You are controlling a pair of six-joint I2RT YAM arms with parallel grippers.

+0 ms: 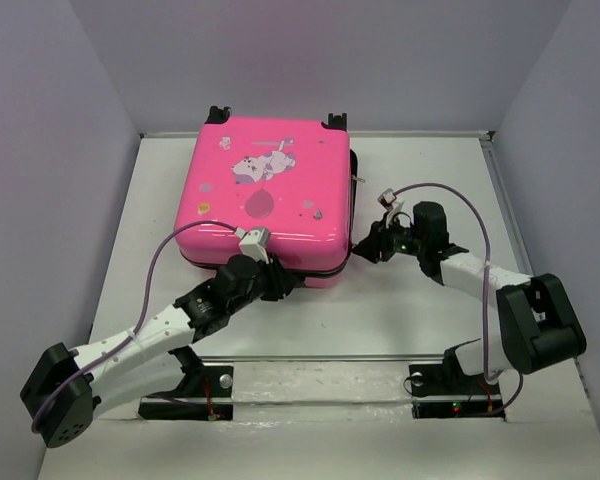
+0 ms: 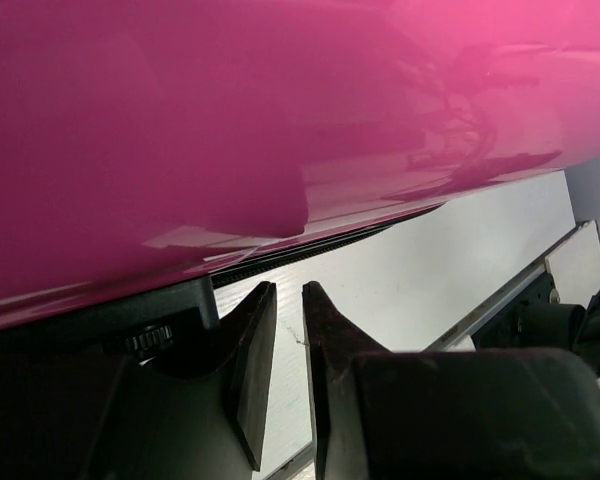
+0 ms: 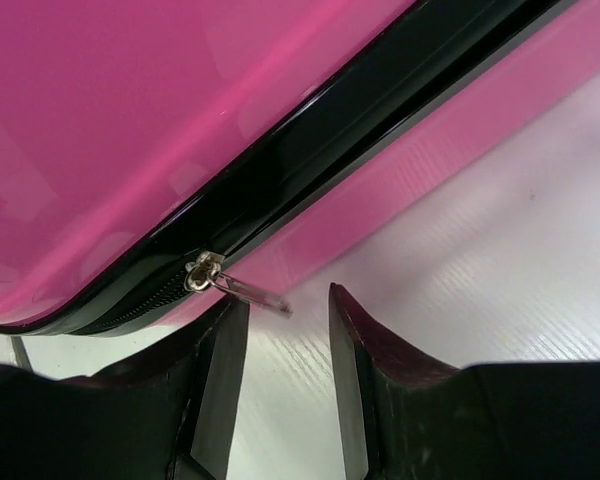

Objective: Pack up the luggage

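Note:
The luggage point(image 1: 265, 195) is a hot-pink suitcase lying flat and closed at the back middle of the table, cartoon print facing up. My left gripper point(image 1: 283, 281) sits at its near edge. In the left wrist view the fingers point(image 2: 288, 287) stand a narrow gap apart, holding nothing, just below the pink shell point(image 2: 230, 120). My right gripper point(image 1: 363, 250) is at the near right corner. In the right wrist view it point(image 3: 285, 295) is open, and the silver zipper pull point(image 3: 248, 291) hangs from the black zip band point(image 3: 310, 150) between the fingertips, close to the left finger.
The suitcase's black wheels point(image 1: 218, 115) point to the back wall. White walls enclose the table on the left, back and right. A raised rail point(image 1: 320, 360) crosses the front by the arm bases. The right arm shows in the left wrist view point(image 2: 570, 320).

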